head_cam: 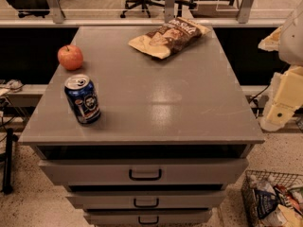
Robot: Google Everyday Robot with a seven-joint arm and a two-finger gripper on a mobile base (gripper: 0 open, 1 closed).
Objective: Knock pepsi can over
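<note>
The pepsi can (82, 99) is dark blue with a silver top and a round logo. It stands upright near the front left corner of the grey cabinet top (156, 93). My arm's cream-coloured parts show at the right edge of the view, beside and off the cabinet. The gripper (274, 119) hangs there well above the height of the cabinet top, far to the right of the can and not touching anything.
A red apple (70, 57) sits behind the can near the left edge. A brown and tan chip bag (168, 37) lies at the back. Drawers (144, 173) are below the top. A wire basket (274, 202) with items stands on the floor at right.
</note>
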